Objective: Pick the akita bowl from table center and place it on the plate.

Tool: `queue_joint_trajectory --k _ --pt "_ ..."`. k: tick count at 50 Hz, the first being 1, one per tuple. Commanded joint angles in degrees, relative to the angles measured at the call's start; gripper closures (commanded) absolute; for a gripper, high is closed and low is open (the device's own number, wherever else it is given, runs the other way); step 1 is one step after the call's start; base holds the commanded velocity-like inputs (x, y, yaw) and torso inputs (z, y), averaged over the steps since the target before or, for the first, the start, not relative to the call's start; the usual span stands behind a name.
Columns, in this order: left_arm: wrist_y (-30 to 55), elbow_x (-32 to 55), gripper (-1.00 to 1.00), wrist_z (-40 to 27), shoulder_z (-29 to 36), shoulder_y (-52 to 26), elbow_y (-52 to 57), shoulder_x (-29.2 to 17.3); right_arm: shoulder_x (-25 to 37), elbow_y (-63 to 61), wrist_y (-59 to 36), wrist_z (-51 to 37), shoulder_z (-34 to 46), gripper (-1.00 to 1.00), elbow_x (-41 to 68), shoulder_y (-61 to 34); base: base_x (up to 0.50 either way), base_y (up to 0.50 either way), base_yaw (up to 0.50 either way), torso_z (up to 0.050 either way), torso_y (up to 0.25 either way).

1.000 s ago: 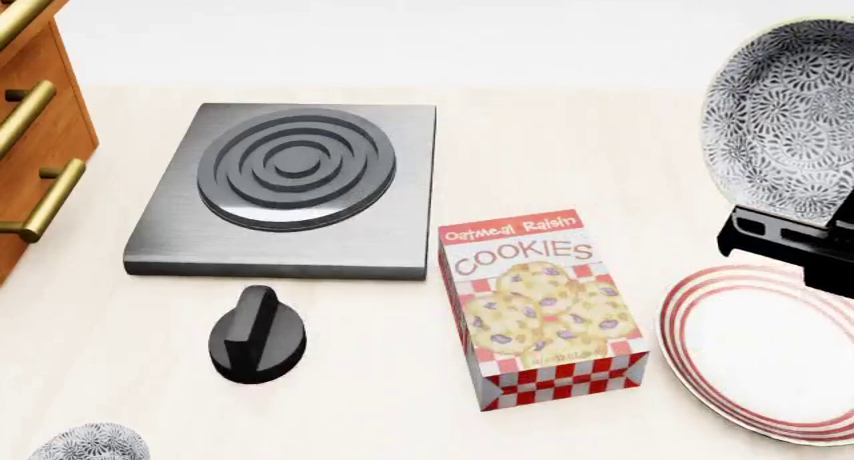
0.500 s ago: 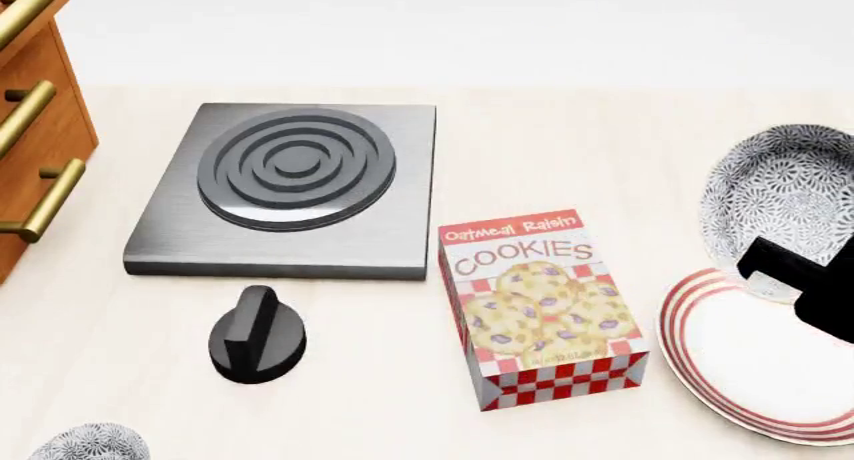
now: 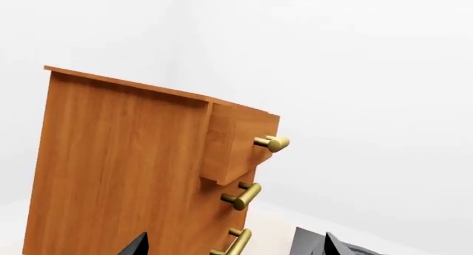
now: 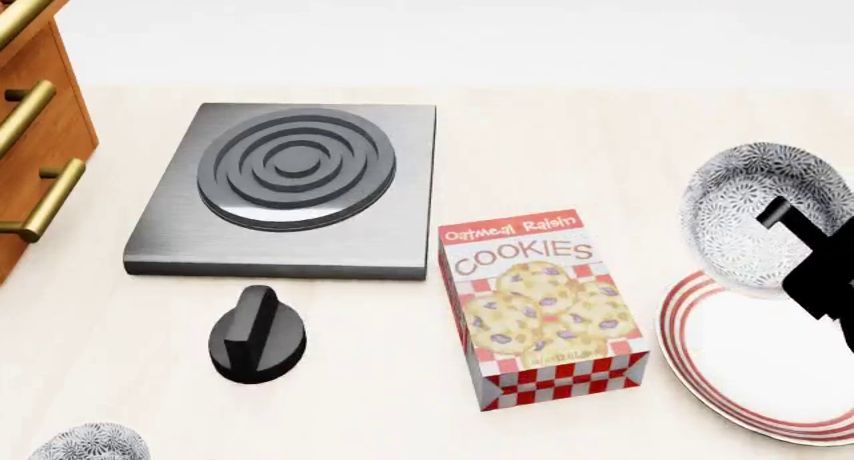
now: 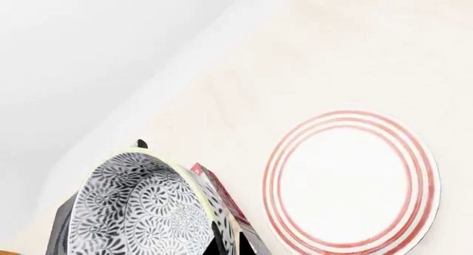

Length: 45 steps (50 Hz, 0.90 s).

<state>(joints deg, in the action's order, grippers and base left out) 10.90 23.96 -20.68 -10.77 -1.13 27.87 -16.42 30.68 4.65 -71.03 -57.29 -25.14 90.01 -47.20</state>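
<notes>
At the far left of the head view stands a wooden drawer cabinet (image 4: 34, 130) with brass handles, and at the bottom left edge a second speckled bowl (image 4: 83, 444) sits on the tabletop (image 4: 561, 150), untouched. The left pincer (image 3: 232, 246) shows only two dark tips in the left wrist view, set apart and holding nothing. Next come the grey hob plate (image 4: 291, 185), the black knob (image 4: 256, 335) in front of it, and the cookie box (image 4: 541, 305) lying flat.

To the right of the box, the akita bowl (image 4: 761, 215) hangs in the air, tilted with its mouth toward the camera, above the far edge of the plate (image 4: 747, 355). The right pincer (image 4: 807, 250) is clamped on the bowl's rim, one finger (image 5: 219, 239) lying inside against the wall.

The carry is nearly done; this looks like the lowering step. The next move calls for shifting the bowl toward the plate's middle, bringing it level, setting it down inside the red rings, then releasing. A tilted release risks the bowl rolling off the shallow plate.

The bowl is small, deep and round, covered in a fine grey-and-white floral speckle inside and out, with a pale rim.
</notes>
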Motion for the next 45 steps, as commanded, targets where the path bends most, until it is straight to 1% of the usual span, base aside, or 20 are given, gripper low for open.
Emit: queue_joint_trajectory --k 1,2,8,15,18,20,26,33,37,40,42,43,45 --pt "-1.9 -0.3 -1.0 0.4 0.2 0.7 0.0 0.2 0.6 11.4 1.1 -4.1 -0.1 1.0 3.2 -5.3 0.0 0.0 0.0 0.0 0.0" --pt "-1.9 -0.1 -1.0 0.4 0.2 0.7 0.1 0.2 0.7 12.6 1.4 -5.2 0.0 1.0 2.9 -5.4 0.0 0.0 0.0 0.0 0.0" --pt "-2.4 0.2 -1.0 0.7 0.3 1.1 0.2 0.1 1.5 16.3 2.8 -3.2 1.3 1.0 0.1 -6.4 0.0 0.0 0.0 0.0 0.0" --pt "-3.5 0.8 -1.0 1.3 0.2 1.7 0.7 0.2 2.1 18.3 3.8 -3.3 1.6 1.0 -0.8 -7.6 0.0 0.0 0.0 0.0 0.0" --pt "-4.4 -0.3 -1.0 1.8 0.8 2.3 1.0 -0.1 2.2 18.3 4.6 -2.5 1.7 1.0 -1.5 -7.5 0.0 0.0 0.0 0.012 -0.221" --pt "-4.0 0.8 -1.0 2.6 1.1 2.5 1.3 -0.5 2.1 18.5 5.1 -1.9 1.4 1.0 -1.6 -7.2 0.0 0.0 0.0 0.016 -0.248" --pt "-4.9 -1.6 -1.0 2.6 2.2 2.6 1.1 -0.8 2.0 19.5 5.8 -0.7 1.6 1.0 -2.2 -7.3 0.0 0.0 0.0 0.003 -0.006" --pt "-3.6 0.6 -1.0 2.4 1.7 2.4 1.2 -0.9 1.9 19.8 6.3 -0.1 1.6 1.0 -2.3 -6.8 0.0 0.0 0.0 0.0 -0.175" --pt "-4.6 -0.7 -1.0 2.2 2.0 2.4 1.2 -0.8 2.1 19.9 6.4 -0.1 1.7 1.0 -2.3 -7.1 0.0 0.0 0.0 0.0 0.0" --pt "-5.5 -1.2 -1.0 2.5 2.3 2.6 1.3 -0.8 2.1 20.0 6.6 0.1 1.8 1.0 -2.5 -7.2 0.0 0.0 0.0 0.0 -0.25" --pt "-4.3 0.5 -1.0 2.2 1.7 2.3 1.0 -0.8 2.2 20.3 6.8 0.4 1.9 1.0 -2.7 -7.3 0.0 0.0 0.0 0.0 -0.25" --pt "-4.4 -0.1 -1.0 2.0 1.9 2.3 1.1 -0.9 2.2 20.4 6.9 0.5 2.0 1.0 -2.9 -7.3 0.0 0.0 0.0 0.0 -0.191" --pt "-3.6 0.5 -1.0 1.6 1.6 2.1 1.1 -1.0 2.3 21.5 7.6 1.3 2.1 1.0 -3.5 -7.7 0.0 0.0 0.0 0.0 0.0"
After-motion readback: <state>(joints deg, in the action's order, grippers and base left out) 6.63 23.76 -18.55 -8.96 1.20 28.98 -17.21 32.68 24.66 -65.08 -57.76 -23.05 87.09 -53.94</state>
